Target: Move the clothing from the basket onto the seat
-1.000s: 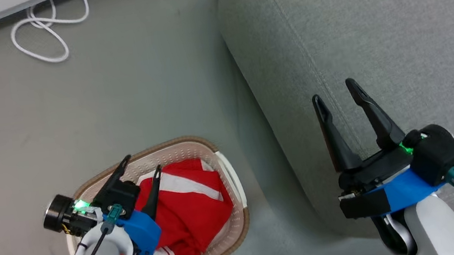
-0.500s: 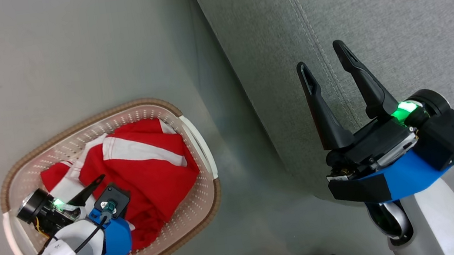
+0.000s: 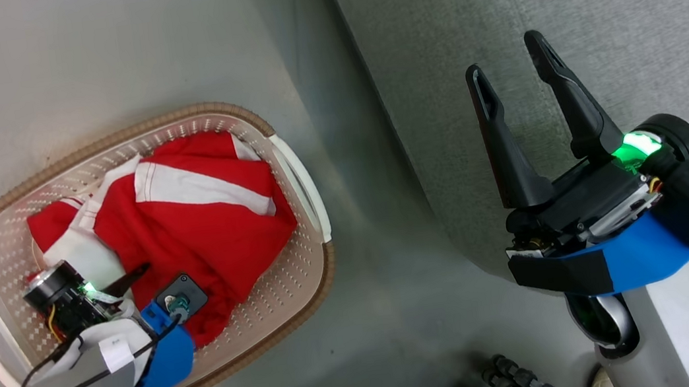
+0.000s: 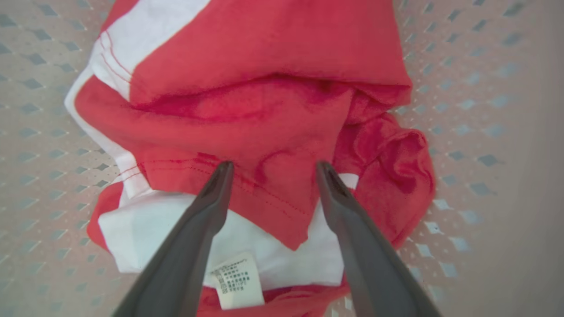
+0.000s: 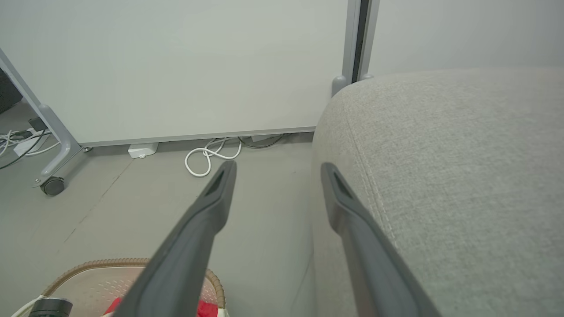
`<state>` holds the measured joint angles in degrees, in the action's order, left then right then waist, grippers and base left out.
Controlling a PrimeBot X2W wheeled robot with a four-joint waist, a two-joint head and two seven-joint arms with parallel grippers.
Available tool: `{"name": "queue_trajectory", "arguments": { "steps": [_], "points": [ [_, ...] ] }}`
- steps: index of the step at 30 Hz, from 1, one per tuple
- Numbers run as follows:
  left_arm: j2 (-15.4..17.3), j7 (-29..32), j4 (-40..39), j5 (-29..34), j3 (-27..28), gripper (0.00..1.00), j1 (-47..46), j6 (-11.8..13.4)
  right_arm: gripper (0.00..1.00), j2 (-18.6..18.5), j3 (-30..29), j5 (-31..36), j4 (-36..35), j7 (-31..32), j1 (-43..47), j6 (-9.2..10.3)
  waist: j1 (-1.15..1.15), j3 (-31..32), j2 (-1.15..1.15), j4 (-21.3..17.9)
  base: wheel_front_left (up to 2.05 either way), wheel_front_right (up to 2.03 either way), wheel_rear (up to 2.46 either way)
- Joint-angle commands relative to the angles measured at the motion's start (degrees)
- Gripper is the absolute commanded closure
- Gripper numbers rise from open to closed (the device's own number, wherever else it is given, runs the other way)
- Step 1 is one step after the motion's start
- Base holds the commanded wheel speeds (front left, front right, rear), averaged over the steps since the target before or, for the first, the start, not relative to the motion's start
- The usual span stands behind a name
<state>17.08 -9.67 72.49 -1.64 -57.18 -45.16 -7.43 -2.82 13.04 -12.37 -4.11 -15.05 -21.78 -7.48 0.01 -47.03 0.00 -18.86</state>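
**Clothing [image 3: 201,219] (soft bright red fabric, white stripes): ungrasped, awaiting pick-up**

The clothing lies crumpled in the oval cream-white perforated plastic basket [image 3: 277,289] with a brown woven-look rim, at the left of the head view. The pile covers the middle of the basket. The folds do not show whether it is one garment or two. None of it is on the seat.

The left gripper [image 4: 274,167], with two long dark fingers, hangs inside the basket over the pile, pointing down. Its jaws are spread wide and grasp nothing. In the left wrist view the fingertips straddle a stitched red hem at frame centre, with a white care label [image 4: 235,279] lower down between the fingers. Whether the tips touch the fabric cannot be told. Judgement: this placement puts a raised fold between the jaws, so closing would pinch cloth rather than the basket bottom.

The right gripper [image 3: 504,54], at the right of the head view, is likewise released and empty. It is held over the edge of the large light grey upholstered seat [image 3: 595,20], which occupies the upper right. Judgement: it is parked clear of the basket, giving the left arm room to work.

The basket stands on the pale grey floor [image 3: 100,52], near the seat's rounded front, with a strip of floor between them. Judgement: this keeps the carry short.
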Motion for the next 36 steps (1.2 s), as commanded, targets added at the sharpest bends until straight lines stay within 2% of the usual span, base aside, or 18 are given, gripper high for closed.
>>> {"name": "queue_trajectory", "arguments": {
  "steps": [1, 11, 19, 20, 21, 29, 36],
  "points": [
    [0.66, 0.51, 0.35, -0.31, -2.01, 0.0, -1.99, -0.03, 0.0, -0.12, -0.15, -0.19, -0.36, -0.2, -0.97, -0.03, -0.01, -1.21, 0.0, 0.47, 0.0, 0.0, 0.0],
    [2.06, 3.5, 0.97, -0.96, -11.23, 0.0, -6.27, -0.03, 0.0, -0.11, -1.37, 0.66, -1.77, -0.2, -1.39, -0.03, -0.01, -5.02, 0.0, 0.3, 0.0, 0.0, 0.0],
    [2.09, 3.54, 1.2, -1.92, -13.18, 0.0, -9.01, -0.04, 0.0, -0.12, -2.36, 1.02, -2.5, -0.2, -0.87, -0.03, -0.01, -7.08, 0.0, 0.48, 0.0, 0.0, 0.0],
    [2.04, 3.49, 1.22, -1.93, -13.3, 0.24, -9.1, -0.04, 0.0, -0.12, -2.44, 1.09, -2.47, -0.2, -0.82, -0.03, -0.01, -7.21, 0.0, 0.55, 0.0, 0.0, 0.0],
    [1.95, 3.35, 1.25, -1.99, -13.43, 1.0, -9.27, -0.04, 0.0, -0.12, -2.46, 1.15, -2.45, -0.2, -0.78, -0.03, -0.01, -7.31, 0.0, 0.58, 0.0, 0.0, 0.0],
    [0.96, 0.4, 1.3, -2.94, -14.56, 1.0, -9.81, -0.04, 0.0, -0.12, -2.21, 1.48, -1.74, -0.2, -0.79, -0.03, -0.01, -6.31, 0.0, 1.13, 0.0, 0.0, 0.0],
    [-1.58, -3.69, 0.84, -5.64, -14.87, 1.0, -7.8, -0.04, 0.0, -0.12, -1.59, 1.53, 0.09, -0.2, -0.62, -0.03, -0.01, -1.78, 0.0, 2.62, 0.0, 0.0, 0.0]
  ]
}}
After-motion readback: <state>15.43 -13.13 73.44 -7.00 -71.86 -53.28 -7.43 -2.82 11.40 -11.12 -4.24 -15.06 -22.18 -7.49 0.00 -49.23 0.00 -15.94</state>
